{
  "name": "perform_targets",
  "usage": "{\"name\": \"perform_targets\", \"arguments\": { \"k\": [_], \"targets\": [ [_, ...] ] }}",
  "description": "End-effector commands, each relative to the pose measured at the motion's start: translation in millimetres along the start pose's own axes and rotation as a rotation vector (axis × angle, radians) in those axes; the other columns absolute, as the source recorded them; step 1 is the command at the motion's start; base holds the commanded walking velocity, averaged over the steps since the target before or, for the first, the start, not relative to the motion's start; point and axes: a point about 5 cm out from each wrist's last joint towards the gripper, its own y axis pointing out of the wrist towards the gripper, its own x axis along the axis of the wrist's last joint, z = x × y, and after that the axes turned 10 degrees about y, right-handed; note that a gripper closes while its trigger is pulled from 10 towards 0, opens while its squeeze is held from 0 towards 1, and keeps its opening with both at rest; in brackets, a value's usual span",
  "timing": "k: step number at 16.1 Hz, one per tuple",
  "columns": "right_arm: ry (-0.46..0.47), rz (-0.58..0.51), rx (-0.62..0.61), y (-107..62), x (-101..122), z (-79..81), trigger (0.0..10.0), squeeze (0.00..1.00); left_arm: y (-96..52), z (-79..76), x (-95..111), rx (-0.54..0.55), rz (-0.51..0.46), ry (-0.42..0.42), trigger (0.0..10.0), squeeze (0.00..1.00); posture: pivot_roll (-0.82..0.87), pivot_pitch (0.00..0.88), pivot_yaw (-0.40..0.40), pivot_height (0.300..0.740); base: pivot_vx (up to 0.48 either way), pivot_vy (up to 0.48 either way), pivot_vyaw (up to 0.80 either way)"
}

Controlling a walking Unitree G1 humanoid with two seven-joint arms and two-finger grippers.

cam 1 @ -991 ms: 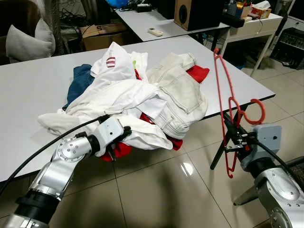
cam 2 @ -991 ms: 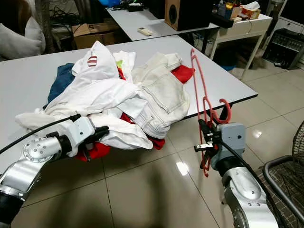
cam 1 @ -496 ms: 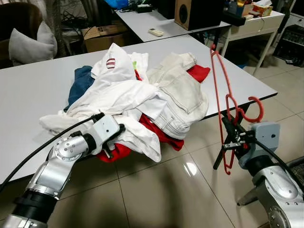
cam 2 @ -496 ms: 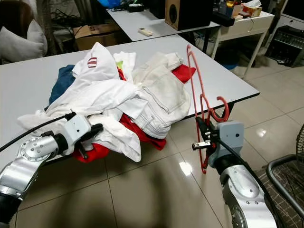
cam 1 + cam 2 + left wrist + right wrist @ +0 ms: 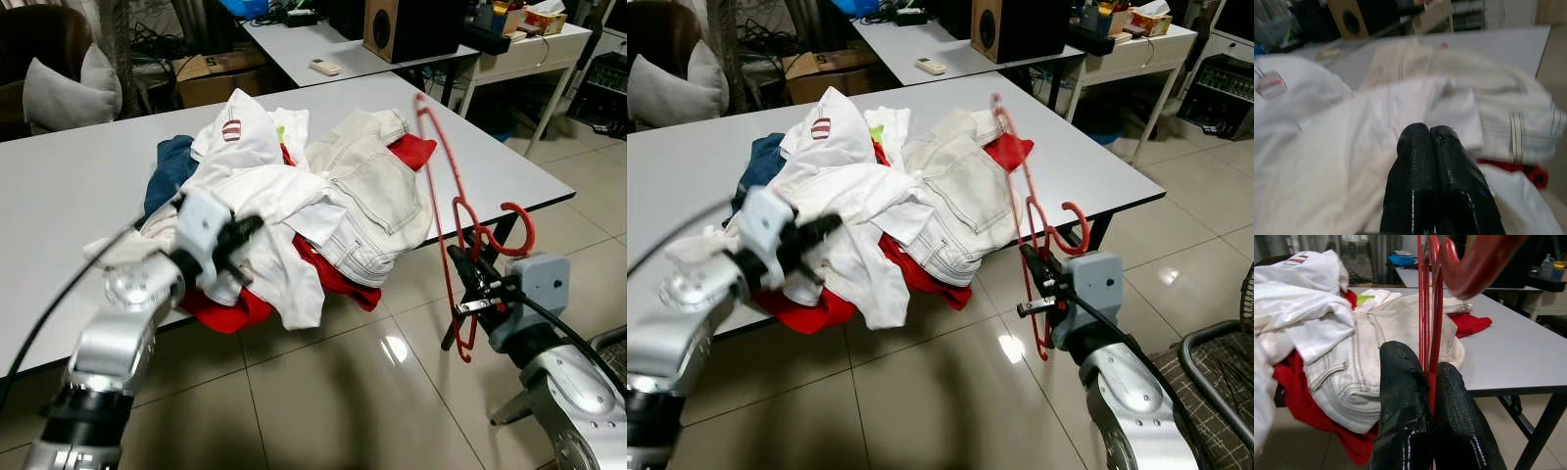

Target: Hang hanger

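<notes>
Head-camera scene: a white table (image 5: pixel 59 186) carries a heap of clothing. The heap includes a white shirt (image 5: pixel 257 186) with a small red-striped label, a pair of cream jeans (image 5: pixel 377 211) with dark stitching, a red garment (image 5: pixel 333 279) showing beneath and at the far edge, and a blue garment (image 5: pixel 167 176) on the robot's left side of the pile.

Left gripper (image 5: pixel 240 233): raised over the near edge of the heap, its image blurred. In the left wrist view the two black fingers (image 5: pixel 1415 161) lie pressed together with no gap, above the white shirt (image 5: pixel 1327 142); whether any cloth is pinched between them cannot be told.

Right gripper (image 5: pixel 468 284): positioned off the table's near right corner, above the tiled floor (image 5: pixel 333 392). Its fingers are clamped on the red hanger (image 5: pixel 441 196). The hanger stands roughly upright and edge-on to the head camera, its hook (image 5: pixel 514 230) curling toward the robot's right just above the gripper, its long frame rising beside the jeans. In the right wrist view the red hanger (image 5: pixel 1427 298) passes between the two black fingers (image 5: pixel 1400 396), with the jeans (image 5: pixel 1376 362) and table behind.

Background: a second table with a speaker (image 5: pixel 411 27) and a remote control (image 5: pixel 322 67), a cardboard box (image 5: pixel 220 73), and a grey cushion (image 5: pixel 69 88).
</notes>
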Motion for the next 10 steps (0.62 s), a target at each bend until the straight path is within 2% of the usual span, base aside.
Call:
{"name": "perform_targets", "arguments": {
  "k": [1,2,4,6,8,10],
  "targets": [
    [-0.006,-0.02,0.045,-3.0,6,2.9,10.0,0.0,0.9,5.4,11,0.019,-0.034,-0.007,0.0,0.0,-0.15,0.0,0.068,0.74,0.0,0.0,0.0],
    [-0.013,-0.007,0.079,-5.7,7,2.5,10.0,0.0,3.1,8.0,19,0.024,-0.064,-0.02,0.0,0.0,-0.15,0.0,0.062,0.74,0.0,0.0,0.0],
    [-0.057,0.024,0.191,-8.3,11,5.3,10.0,0.0,5.5,20.0,39,0.079,-0.183,-0.165,0.0,0.0,-0.15,0.0,0.068,0.74,0.0,0.0,0.0],
    [-0.075,0.03,0.258,-9.5,18,4.2,10.0,0.0,8.3,33.5,50,0.132,-0.247,-0.224,0.0,0.0,-0.15,0.0,0.07,0.74,0.0,0.0,0.0],
    [-0.077,0.03,0.347,-14.9,27,7.5,10.0,0.0,10.4,46.0,59,0.177,-0.269,-0.202,0.0,0.0,-0.14,0.0,0.075,0.74,0.0,0.0,0.0],
    [-0.046,0.037,0.462,-23.4,36,15.4,10.0,0.0,13.4,45.8,51,0.147,-0.158,-0.037,0.0,0.0,-0.14,0.0,0.074,0.74,0.0,0.0,0.0]
  ]
}}
